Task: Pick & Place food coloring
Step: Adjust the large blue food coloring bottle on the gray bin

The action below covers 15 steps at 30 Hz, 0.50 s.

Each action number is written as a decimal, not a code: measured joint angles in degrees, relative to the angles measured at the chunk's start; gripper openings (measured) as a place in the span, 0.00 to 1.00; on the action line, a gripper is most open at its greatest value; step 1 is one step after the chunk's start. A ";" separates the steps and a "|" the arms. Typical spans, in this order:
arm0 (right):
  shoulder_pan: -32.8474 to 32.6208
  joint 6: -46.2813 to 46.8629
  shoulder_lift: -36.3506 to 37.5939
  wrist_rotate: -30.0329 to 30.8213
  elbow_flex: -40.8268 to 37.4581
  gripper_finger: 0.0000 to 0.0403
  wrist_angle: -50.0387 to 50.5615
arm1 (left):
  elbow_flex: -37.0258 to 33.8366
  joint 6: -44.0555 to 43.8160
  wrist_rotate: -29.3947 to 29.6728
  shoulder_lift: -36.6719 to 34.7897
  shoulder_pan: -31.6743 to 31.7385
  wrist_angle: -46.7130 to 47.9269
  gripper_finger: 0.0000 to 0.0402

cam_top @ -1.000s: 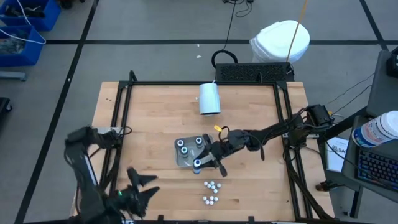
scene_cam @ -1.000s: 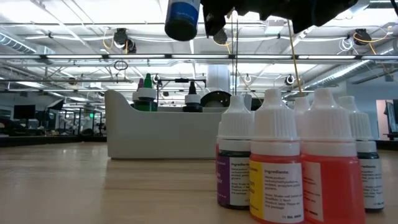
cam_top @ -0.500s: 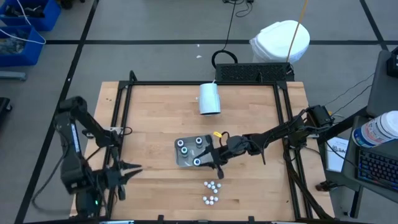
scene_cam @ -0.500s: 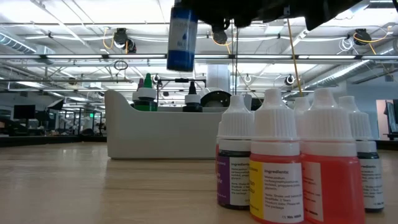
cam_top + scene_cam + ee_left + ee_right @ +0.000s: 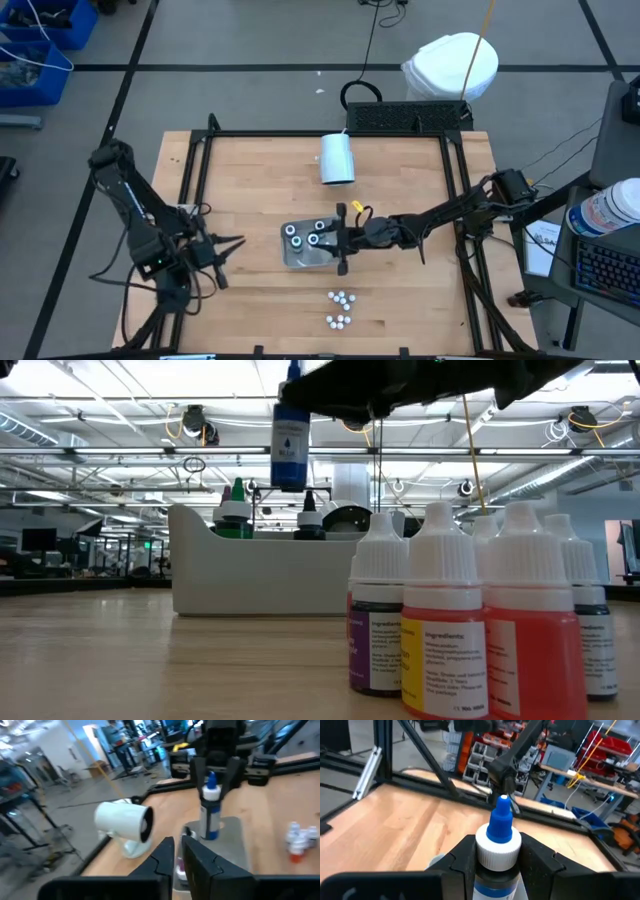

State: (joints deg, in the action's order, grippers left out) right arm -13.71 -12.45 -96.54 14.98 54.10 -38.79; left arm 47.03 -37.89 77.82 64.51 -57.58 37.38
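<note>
My right gripper (image 5: pixel 335 240) reaches in from the table's right and is shut on a blue food coloring bottle (image 5: pixel 290 445), held upright above the grey tray (image 5: pixel 298 256). Three bottles (image 5: pixel 291 231) with dark nozzles stand in that tray. Several small white-capped bottles (image 5: pixel 340 298) stand on the wood near the front edge and loom large in the low view (image 5: pixel 450 630). My left gripper (image 5: pixel 228 246) hovers shut and holding nothing over the table's left part, pointing toward the tray. My right gripper pinches the bottle's white collar (image 5: pixel 481 851), just below the blue nozzle (image 5: pixel 501 822), between its two fingers. The fingers come level from the table's right. The bottle hangs upright below them, nozzle up, its base (image 5: pixel 210 834) clear of the tray.
A white cup (image 5: pixel 337 158) lies on its side near the far edge. A black frame (image 5: pixel 200 170) borders the table. A second cluster of small bottles (image 5: pixel 338 321) stands close to the front edge. Bare wood lies between the tray and my left gripper.
My right gripper has rolled, turning the blue bottle from tipped over to upright above the tray. My left gripper has shut and drawn away from the table's near edge, ending level with the tray on the left.
</note>
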 joint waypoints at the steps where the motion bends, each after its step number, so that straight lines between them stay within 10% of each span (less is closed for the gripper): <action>1: 0.36 0.42 0.01 0.00 -0.02 0.27 0.42 | 0.00 0.57 0.68 0.00 0.75 -0.17 0.12; 15: 0.77 6.31 -5.63 -0.07 0.05 0.27 -1.17 | -0.06 -0.81 -2.85 -0.02 8.66 -0.12 0.14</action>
State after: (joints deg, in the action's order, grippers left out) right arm -12.94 -6.13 -102.17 14.92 54.15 -39.96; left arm 46.96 -38.70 74.97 64.49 -48.92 37.26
